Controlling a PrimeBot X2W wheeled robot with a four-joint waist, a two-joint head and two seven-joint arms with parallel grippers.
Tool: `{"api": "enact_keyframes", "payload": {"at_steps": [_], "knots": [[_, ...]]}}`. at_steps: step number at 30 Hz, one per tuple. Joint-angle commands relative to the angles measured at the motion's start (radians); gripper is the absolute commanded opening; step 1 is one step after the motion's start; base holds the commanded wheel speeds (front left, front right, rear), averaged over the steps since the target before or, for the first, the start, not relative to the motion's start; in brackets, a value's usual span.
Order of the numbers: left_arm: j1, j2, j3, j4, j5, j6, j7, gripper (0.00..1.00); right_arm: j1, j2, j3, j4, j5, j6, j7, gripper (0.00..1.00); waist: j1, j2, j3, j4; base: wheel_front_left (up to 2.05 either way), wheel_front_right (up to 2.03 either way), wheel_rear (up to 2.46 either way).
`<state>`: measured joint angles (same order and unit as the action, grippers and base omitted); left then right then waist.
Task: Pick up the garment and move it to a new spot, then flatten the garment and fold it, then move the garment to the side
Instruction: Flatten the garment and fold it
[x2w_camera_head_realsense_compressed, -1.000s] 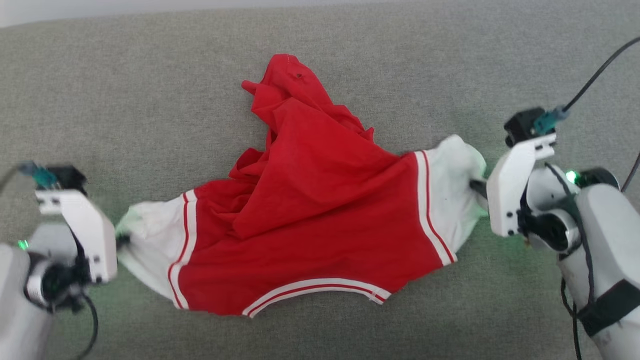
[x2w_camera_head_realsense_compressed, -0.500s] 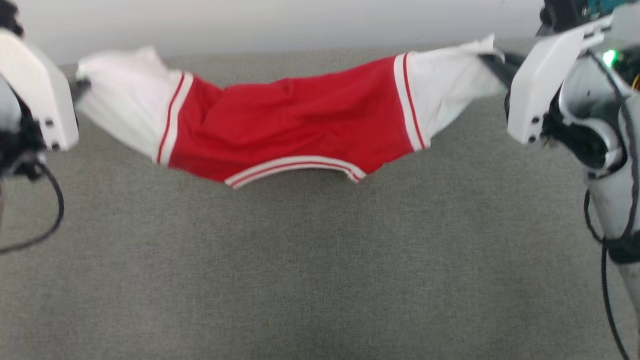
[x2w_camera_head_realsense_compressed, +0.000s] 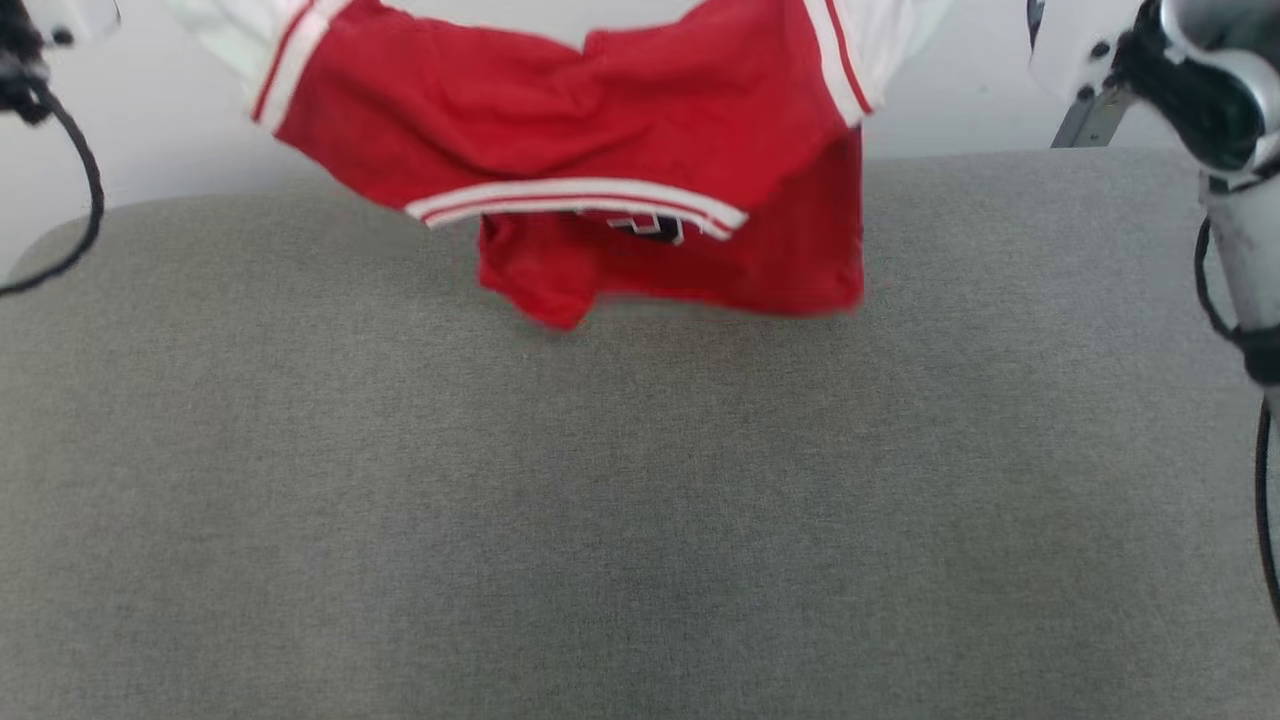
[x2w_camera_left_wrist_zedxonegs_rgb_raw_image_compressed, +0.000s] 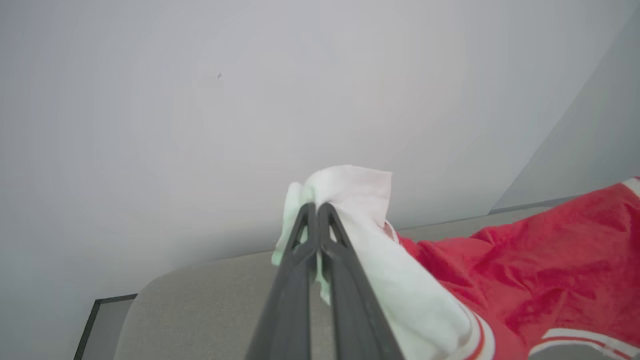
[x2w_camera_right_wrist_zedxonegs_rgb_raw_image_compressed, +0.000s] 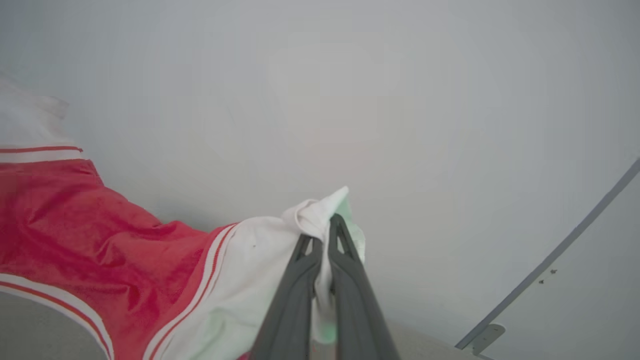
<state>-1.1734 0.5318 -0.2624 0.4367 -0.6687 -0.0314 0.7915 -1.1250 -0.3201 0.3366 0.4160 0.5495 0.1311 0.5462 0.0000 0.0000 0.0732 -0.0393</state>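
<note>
**Red shirt held aloft over the work surface.** The red shirt hangs stretched between the two grippers, above the far edge of the grey upholstered surface.

- **Left gripper**: its two dark fingers are pressed together and pinch a bunched white sleeve end. It is raised above the surface's far left corner.
- **Right gripper**: it is likewise clamped tight, on the other white sleeve end. It is above the surface's far right side.

The red body sags between the two held points. A curved red-and-white striped band faces the head camera, with a dark printed mark partly visible just below it. The lowest folds of red cloth hang over the far part of the surface. Whether they touch it cannot be determined.

A pale wall rises behind the surface. A black cable loops down above its far left corner, and the right arm's wrist stands above its far right corner.
</note>
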Motion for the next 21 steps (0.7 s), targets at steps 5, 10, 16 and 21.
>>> {"api": "enact_keyframes", "payload": {"at_steps": [5, 10, 16, 21], "knots": [[-0.079, -0.021, -0.007, 0.07, 0.015, -0.018, -0.046, 0.0, -0.069, 0.011, 0.025, 0.061, -0.009, -0.001, -0.033, 0.0, 0.0, 0.0, -0.003, 0.0, 0.0, 0.0, 0.0], [-0.14, -0.045, -0.019, 0.137, 0.022, -0.04, -0.085, 0.0, -0.118, 0.021, 0.041, 0.127, -0.007, -0.001, -0.073, 0.0, 0.0, 0.0, 0.014, 0.002, 0.0, 0.0, 0.0], [-0.216, -0.067, -0.023, 0.211, 0.032, -0.06, -0.184, 0.0, -0.204, 0.047, 0.034, 0.248, -0.043, -0.001, -0.166, 0.0, 0.0, 0.0, 0.092, 0.004, 0.0, 0.0, 0.0], [-0.304, -0.082, -0.033, 0.291, 0.051, -0.074, -0.293, 0.0, -0.31, 0.072, 0.022, 0.394, -0.126, -0.001, -0.291, 0.0, 0.0, 0.0, 0.183, 0.009, 0.0, 0.0, 0.0]]}}
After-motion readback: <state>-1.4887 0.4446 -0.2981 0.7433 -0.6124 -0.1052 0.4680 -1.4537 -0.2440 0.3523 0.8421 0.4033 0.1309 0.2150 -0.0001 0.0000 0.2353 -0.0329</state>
